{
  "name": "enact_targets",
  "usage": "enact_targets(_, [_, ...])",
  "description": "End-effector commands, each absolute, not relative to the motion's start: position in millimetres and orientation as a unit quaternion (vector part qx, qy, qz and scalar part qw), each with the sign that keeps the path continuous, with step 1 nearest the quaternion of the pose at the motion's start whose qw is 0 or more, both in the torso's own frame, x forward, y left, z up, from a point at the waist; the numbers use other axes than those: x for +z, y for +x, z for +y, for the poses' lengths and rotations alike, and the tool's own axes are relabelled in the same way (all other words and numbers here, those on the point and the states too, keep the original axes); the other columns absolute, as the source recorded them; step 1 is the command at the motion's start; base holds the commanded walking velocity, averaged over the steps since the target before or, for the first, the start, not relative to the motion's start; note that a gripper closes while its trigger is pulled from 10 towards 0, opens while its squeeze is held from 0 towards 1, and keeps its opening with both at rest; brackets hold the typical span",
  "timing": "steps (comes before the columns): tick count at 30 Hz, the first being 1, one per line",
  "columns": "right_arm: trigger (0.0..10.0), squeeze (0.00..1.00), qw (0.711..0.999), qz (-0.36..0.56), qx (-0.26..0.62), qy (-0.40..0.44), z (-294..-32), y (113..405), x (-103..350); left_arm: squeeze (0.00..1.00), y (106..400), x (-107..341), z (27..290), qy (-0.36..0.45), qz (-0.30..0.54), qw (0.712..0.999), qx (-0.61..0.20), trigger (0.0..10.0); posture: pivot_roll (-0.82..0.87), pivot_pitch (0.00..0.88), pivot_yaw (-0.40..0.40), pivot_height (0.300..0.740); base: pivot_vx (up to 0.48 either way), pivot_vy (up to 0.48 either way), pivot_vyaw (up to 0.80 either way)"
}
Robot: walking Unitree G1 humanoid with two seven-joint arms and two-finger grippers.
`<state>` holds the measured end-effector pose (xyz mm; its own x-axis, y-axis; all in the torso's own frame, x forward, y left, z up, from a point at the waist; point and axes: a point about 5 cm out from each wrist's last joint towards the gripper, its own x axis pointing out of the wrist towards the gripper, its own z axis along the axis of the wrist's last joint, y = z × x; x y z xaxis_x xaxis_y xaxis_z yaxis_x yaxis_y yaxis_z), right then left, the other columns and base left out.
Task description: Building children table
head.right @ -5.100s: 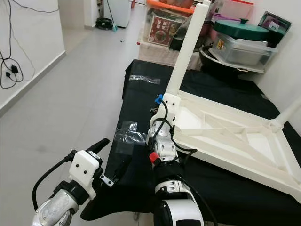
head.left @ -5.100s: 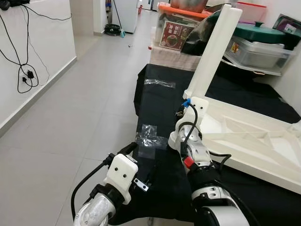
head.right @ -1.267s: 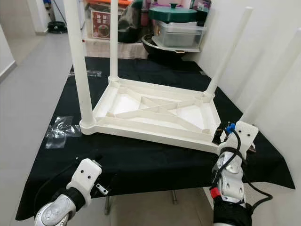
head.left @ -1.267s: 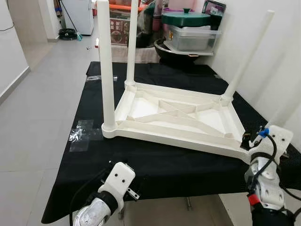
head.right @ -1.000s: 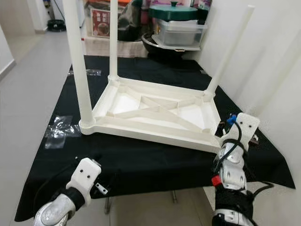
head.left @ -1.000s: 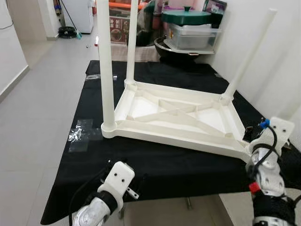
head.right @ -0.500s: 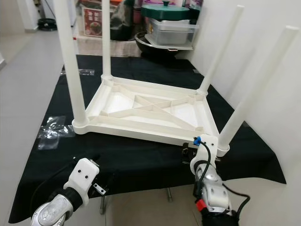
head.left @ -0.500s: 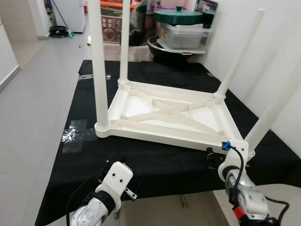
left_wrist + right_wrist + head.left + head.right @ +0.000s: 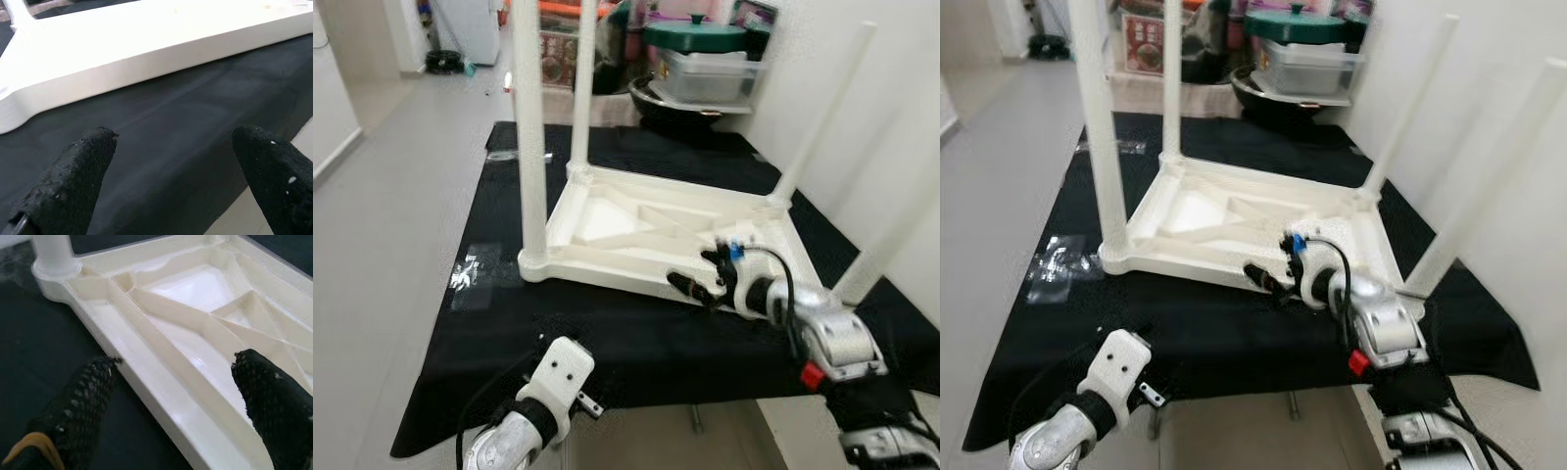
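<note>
Black cloth covers bench; grey tiled floor beside.

Near table legs cut off above.

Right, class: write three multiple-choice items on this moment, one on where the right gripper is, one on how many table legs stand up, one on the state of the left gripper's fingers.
1. Where is the right gripper?
A. at the upturned table's near rim
B. on the floor
C. on the green lid

2. How many legs stand on the white table?
A. one
B. two
C. four

3. The left gripper is:
A. open, holding nothing
B. shut on a leg
C. shut on the cloth

Answers: 1 A, its fingers straddle the near rim. 2 C, one at each corner. 3 A, its fingers stand apart over the black cloth.
</note>
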<state>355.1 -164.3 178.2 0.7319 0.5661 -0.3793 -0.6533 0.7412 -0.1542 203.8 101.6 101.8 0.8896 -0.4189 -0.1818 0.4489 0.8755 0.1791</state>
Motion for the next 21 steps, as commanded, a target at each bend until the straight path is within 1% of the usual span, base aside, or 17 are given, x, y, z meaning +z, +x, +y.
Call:
enact_targets(1, [10.0, 0.0, 0.896, 0.168, 0.364, -0.193, -158, 369, 186, 0.0, 199, 105, 93, 0.098, 0.068, 0.965, -0.234, 10.0, 0.1, 0.002, -0.198, 0.74, 0.0, 0.0, 0.0])
enact_targets(4, [10.0, 0.0, 0.896, 0.168, 0.364, -0.193, -158, 369, 186, 0.0, 199, 105, 93, 0.098, 0.068, 0.965, -0.234, 10.0, 0.1, 0.002, -0.198, 0.74, 0.0, 0.0, 0.0])
enact_targets(6, [10.0, 0.0, 0.868, 0.188, 0.394, -0.235, -144, 383, 190, 0.0, 191, 109, 87, 0.089, 0.065, 0.964, -0.24, 10.0, 0.1, 0.045, -0.227, 0.74, 0.0, 0.0, 0.0])
enact_targets(9, [10.0, 0.0, 0.861, 0.194, 0.396, -0.253, -139, 388, 191, 0.0, 188, 112, 85, 0.085, 0.064, 0.964, -0.243, 10.0, 0.1, 0.053, -0.232, 0.74, 0.0, 0.0, 0.0])
enact_targets(10, [10.0, 0.0, 0.855, 0.202, 0.396, -0.268, -134, 391, 192, 0.0, 184, 115, 83, 0.082, 0.062, 0.964, -0.246, 10.0, 0.1, 0.078, -0.241, 0.74, 0.0, 0.0, 0.0])
enact_targets(11, [10.0, 0.0, 0.855, 0.202, 0.396, -0.268, -134, 391, 192, 0.0, 184, 115, 83, 0.082, 0.062, 0.964, -0.246, 10.0, 0.1, 0.078, -0.241, 0.74, 0.0, 0.0, 0.0])
enact_targets(12, [10.0, 0.0, 0.846, 0.21, 0.405, -0.277, -132, 393, 194, 0.0, 180, 118, 81, 0.077, 0.061, 0.964, -0.247, 10.0, 0.09, 0.106, -0.253, 0.74, 0.0, 0.0, 0.0])
enact_targets(13, [10.0, 0.0, 0.839, 0.217, 0.405, -0.29, -131, 394, 195, 0.0, 177, 120, 79, 0.073, 0.061, 0.965, -0.246, 10.0, 0.09, 0.116, -0.258, 0.74, 0.0, 0.0, 0.0])
enact_targets(16, [10.0, 0.0, 0.835, 0.221, 0.406, -0.298, -132, 395, 196, 0.0, 175, 122, 78, 0.071, 0.061, 0.965, -0.246, 10.0, 0.08, 0.119, -0.259, 0.74, 0.0, 0.0, 0.0])
enact_targets(17, [10.0, 0.0, 0.826, 0.231, 0.412, -0.306, -133, 394, 195, 0.0, 174, 122, 77, 0.067, 0.061, 0.965, -0.245, 10.0, 0.07, 0.133, -0.261, 0.74, 0.0, 0.0, 0.0])
enact_targets(18, [10.0, 0.0, 0.826, 0.231, 0.412, -0.306, -133, 394, 195, 0.0, 174, 122, 77, 0.067, 0.061, 0.965, -0.245, 10.0, 0.07, 0.133, -0.261, 0.74, 0.0, 0.0, 0.0])
enact_targets(20, [10.0, 0.0, 0.805, 0.257, 0.426, -0.324, -139, 393, 191, 0.0, 172, 124, 75, 0.06, 0.064, 0.966, -0.244, 10.0, 0.07, 0.149, -0.266, 0.74, 0.0, 0.0, 0.0])
enact_targets(21, [10.0, 0.0, 0.805, 0.257, 0.426, -0.324, -139, 393, 191, 0.0, 172, 124, 75, 0.06, 0.064, 0.966, -0.244, 10.0, 0.07, 0.149, -0.266, 0.74, 0.0, 0.0, 0.0])
